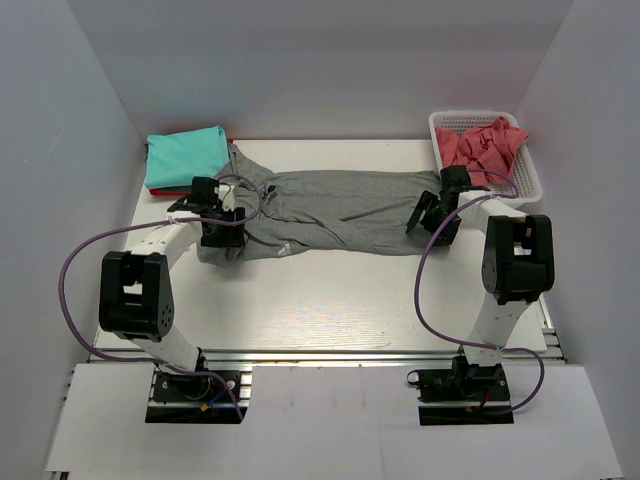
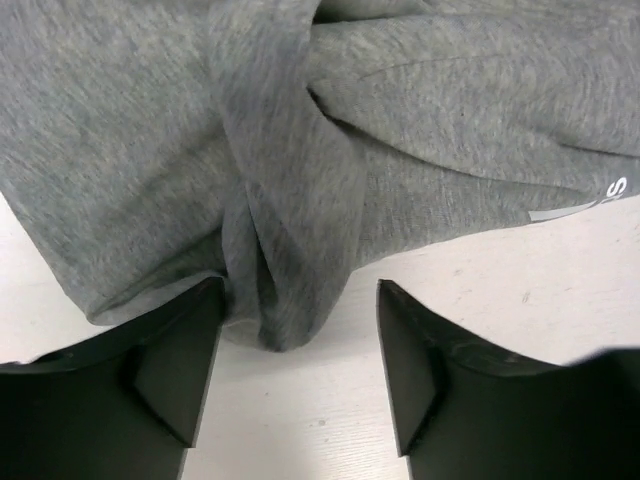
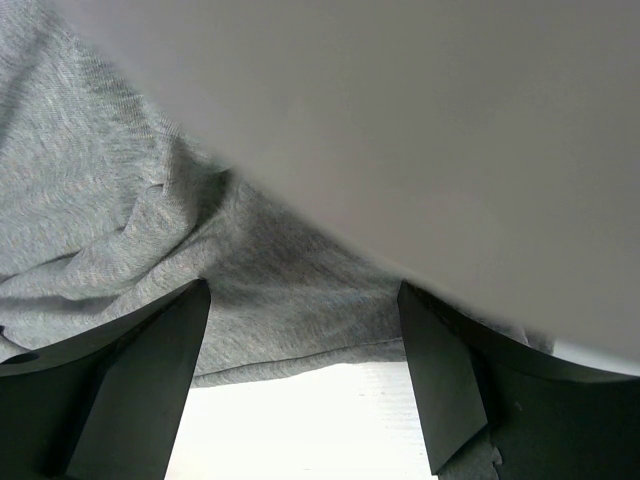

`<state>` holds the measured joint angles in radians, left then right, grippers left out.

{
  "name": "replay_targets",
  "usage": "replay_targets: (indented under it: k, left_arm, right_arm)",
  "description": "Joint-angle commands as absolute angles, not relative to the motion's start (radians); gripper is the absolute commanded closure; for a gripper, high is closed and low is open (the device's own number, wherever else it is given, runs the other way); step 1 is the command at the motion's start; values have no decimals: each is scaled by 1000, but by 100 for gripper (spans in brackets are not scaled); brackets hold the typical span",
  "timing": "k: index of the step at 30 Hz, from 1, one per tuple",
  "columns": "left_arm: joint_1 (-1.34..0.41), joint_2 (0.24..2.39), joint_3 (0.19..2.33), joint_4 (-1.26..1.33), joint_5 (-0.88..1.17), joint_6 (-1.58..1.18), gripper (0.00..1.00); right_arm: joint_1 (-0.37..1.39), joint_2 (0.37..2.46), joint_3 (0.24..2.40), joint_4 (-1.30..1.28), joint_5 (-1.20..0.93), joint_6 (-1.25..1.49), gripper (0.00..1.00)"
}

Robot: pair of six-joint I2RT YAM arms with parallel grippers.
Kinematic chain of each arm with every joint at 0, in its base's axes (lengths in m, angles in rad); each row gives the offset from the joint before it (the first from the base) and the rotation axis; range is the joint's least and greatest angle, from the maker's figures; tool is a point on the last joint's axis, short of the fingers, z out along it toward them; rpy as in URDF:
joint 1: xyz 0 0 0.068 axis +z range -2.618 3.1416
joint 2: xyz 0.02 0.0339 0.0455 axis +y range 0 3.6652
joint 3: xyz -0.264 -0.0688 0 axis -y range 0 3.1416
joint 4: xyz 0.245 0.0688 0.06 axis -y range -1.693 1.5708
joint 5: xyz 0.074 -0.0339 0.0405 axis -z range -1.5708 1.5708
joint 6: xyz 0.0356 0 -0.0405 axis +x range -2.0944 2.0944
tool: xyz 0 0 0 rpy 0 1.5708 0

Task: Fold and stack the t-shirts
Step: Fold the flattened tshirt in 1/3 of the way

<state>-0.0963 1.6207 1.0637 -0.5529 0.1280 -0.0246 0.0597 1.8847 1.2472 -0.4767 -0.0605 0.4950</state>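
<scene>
White tabletop (image 1: 330, 300) carries the grey t-shirt (image 1: 340, 210), lying limp and stretched crosswise. Left gripper (image 2: 298, 300) stands spread astride a bunched fold, pinching nothing, and right gripper (image 3: 305, 300) is spread above the hem. Cloth this soft and light looks best pinched at its corners.

White mesh plastic basket (image 1: 524, 165) — far right corner of table (image 1: 330, 300), just beside right wall (image 1: 590, 120). Tabletop white, faintly glossy. Metal rail (image 1: 330, 354) along near edge — white board (image 1: 330, 425) in front of it.
</scene>
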Motion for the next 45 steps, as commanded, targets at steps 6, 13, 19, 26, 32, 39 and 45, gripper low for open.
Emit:
replay_targets:
  k: [6, 13, 19, 26, 32, 39, 45]
  left_arm:
    - [-126, 1620, 1060, -548, 75, -17, 45]
    - [-137, 1643, 1069, -529, 112, 12, 52]
    - [-137, 1661, 1080, -529, 141, 12, 34]
    - [-146, 1718, 1137, -560, 82, 21, 42]
    - [-169, 1715, 1137, -583, -6, -1, 73]
    - [-141, 1624, 1137, -548, -3, -22, 100]
    - [-114, 1684, 1197, -538, -80, 14, 100]
  right_arm:
    - [51, 1901, 1255, -514, -58, 483, 18]
    - [51, 1910, 1255, -512, -63, 486, 18]
    - [51, 1908, 1252, -512, -69, 485, 20]
    - [49, 1910, 1247, -506, -81, 486, 20]
    - [54, 1902, 1247, -506, -75, 483, 20]
    - [51, 1905, 1232, -508, -64, 492, 21]
    - [49, 1904, 1236, -517, -23, 492, 21]
